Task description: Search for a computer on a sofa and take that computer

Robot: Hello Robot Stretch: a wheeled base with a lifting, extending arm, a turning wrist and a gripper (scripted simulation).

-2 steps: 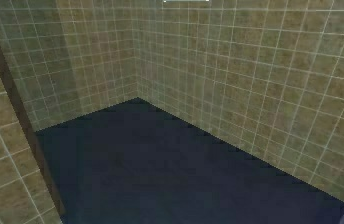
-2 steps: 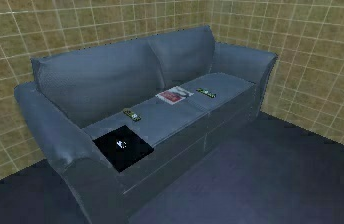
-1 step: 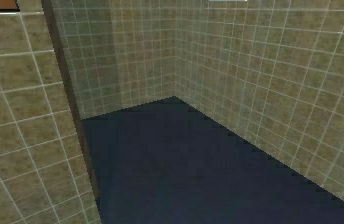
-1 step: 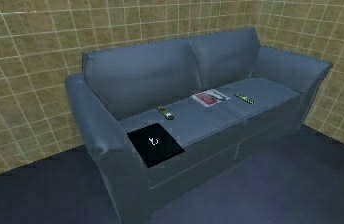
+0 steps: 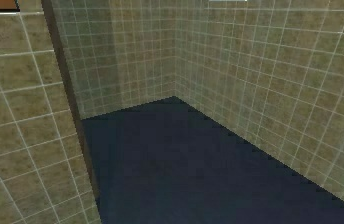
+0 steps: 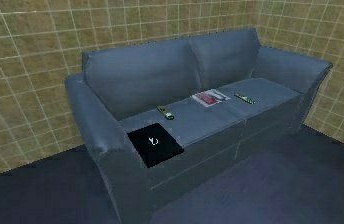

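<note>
Blue is the one sofa [image 6: 140, 75], with two back cushions and two seat cushions. Four things lie on its seat. From the left, first comes one computer [image 6: 155, 145]. It is a flat black square with a small white mark, and it lies at the front edge of the left seat cushion. Just behind it is one small dark thing [image 6: 165, 111] with a bit of yellow. Near the middle lies one flat red and white thing [image 6: 209, 97], like a book. On the right cushion is one thin dark thing [image 6: 245, 98]. The floor [image 5: 180, 160] is dark blue. The walls [image 5: 260, 80] have tan tiles, and two of them meet in a corner in the forward view. How the gripper stands cannot be told.
</note>
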